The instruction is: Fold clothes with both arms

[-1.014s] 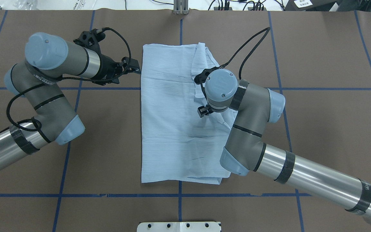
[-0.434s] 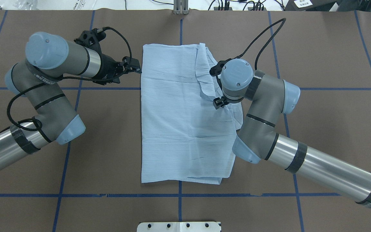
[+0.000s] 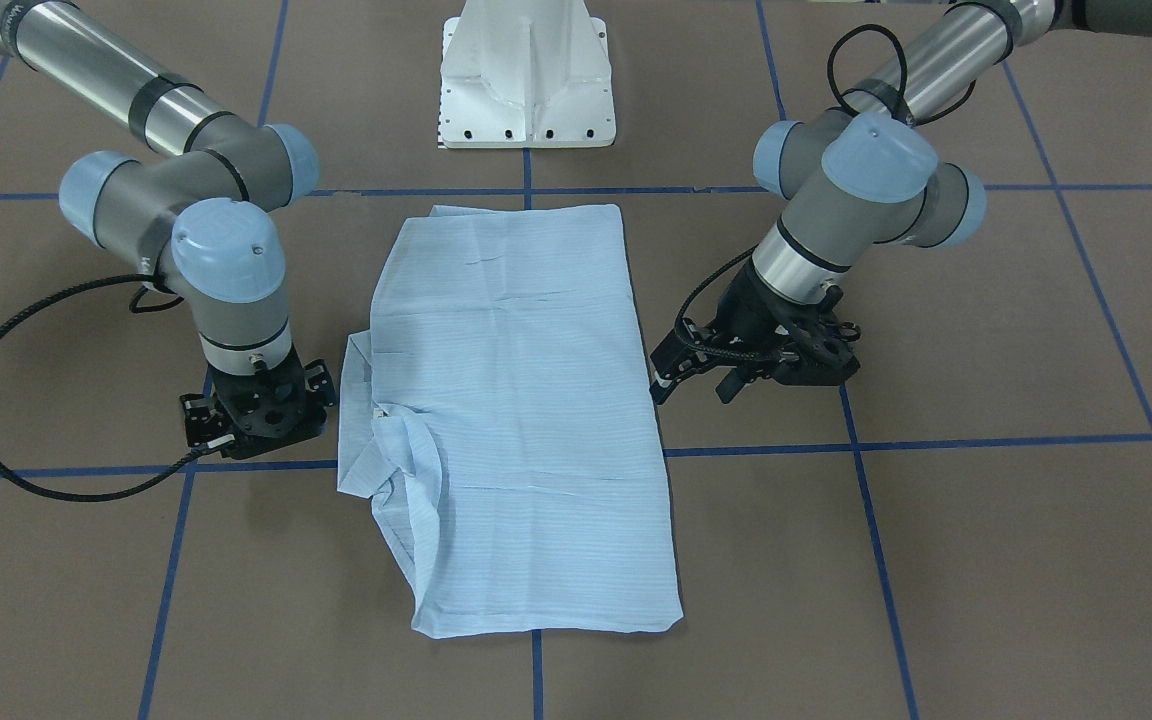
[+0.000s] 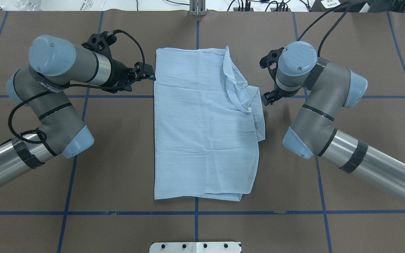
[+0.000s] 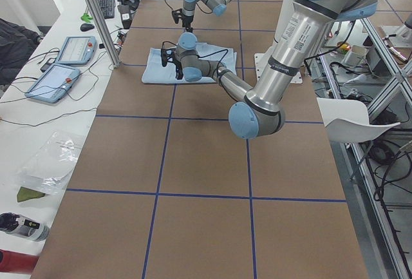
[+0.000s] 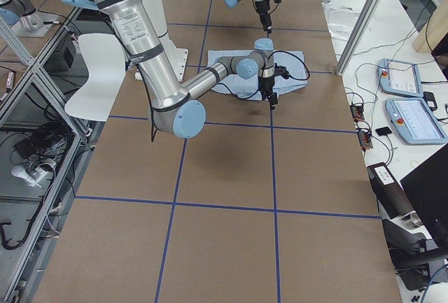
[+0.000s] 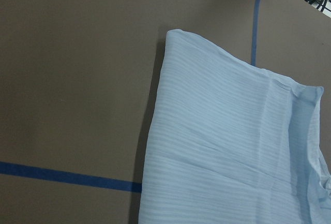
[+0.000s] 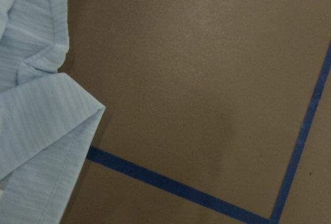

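Between the two grippers, the shirt [image 4: 202, 140] lies flat on the brown table [image 4: 118, 165], folded into a long, narrow rectangle of pale blue, finely striped cloth. Most of it is smooth, with a few shallow creases running across. The side nearest the right gripper [image 3: 256, 420] is untidy. The collar [image 4: 239, 93] and a loose flap are rumpled there in raised folds, a small white label [image 4: 249, 109] shows among them, and a pointed corner of cloth juts toward that gripper.

The left arm [image 4: 65, 66] is bent sharply at the elbow, its forearm low and nearly level, so the left gripper [image 4: 148, 74] slants down at the shirt's long edge, close to a corner. Its fingers look parted and grip nothing. The tips hang higher than the hem and do not touch it.

The right arm [image 4: 315, 105] is also folded at the elbow, with its wrist turned so the gripper points straight down at the table. That gripper hangs just beside the rumpled collar, apart from the cloth, over bare table near a blue tape line [image 8: 170, 183]. It holds nothing. Its fingers stand wide apart.
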Controlling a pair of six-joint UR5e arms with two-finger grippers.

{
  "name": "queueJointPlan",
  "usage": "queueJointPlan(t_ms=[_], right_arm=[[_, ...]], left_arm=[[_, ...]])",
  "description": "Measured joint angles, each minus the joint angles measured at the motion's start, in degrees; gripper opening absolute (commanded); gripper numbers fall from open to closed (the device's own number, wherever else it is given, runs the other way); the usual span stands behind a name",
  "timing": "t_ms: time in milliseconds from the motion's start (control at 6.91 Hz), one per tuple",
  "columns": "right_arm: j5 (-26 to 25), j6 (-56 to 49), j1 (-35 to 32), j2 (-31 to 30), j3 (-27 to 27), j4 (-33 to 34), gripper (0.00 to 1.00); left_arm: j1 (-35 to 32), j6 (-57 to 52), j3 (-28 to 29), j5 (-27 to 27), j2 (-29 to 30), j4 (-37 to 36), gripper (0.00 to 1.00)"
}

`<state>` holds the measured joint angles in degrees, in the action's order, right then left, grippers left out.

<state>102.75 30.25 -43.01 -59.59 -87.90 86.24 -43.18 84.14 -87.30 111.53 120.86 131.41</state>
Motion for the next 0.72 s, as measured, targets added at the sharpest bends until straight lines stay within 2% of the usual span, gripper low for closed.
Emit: queueJointPlan(t_ms=[290,434,724], right_arm=[[1.58,-0.65,-1.01,1.18,-1.77,-0.57,1.00],[1.65,-0.27,-0.97,3.97,-1.18,-0.70,1.00],[1.66,0.21,-0.31,10.31,4.72,-1.96,1.00]], left_arm=[[0.09,-0.05,-0.12,0.00,0.22,-0.03,1.00],[0.11,-0.04,-0.31,0.00,0.24,-0.09,1.00],[0.10,-0.09,-1.27,-0.20,0.27,-0.20,1.00]])
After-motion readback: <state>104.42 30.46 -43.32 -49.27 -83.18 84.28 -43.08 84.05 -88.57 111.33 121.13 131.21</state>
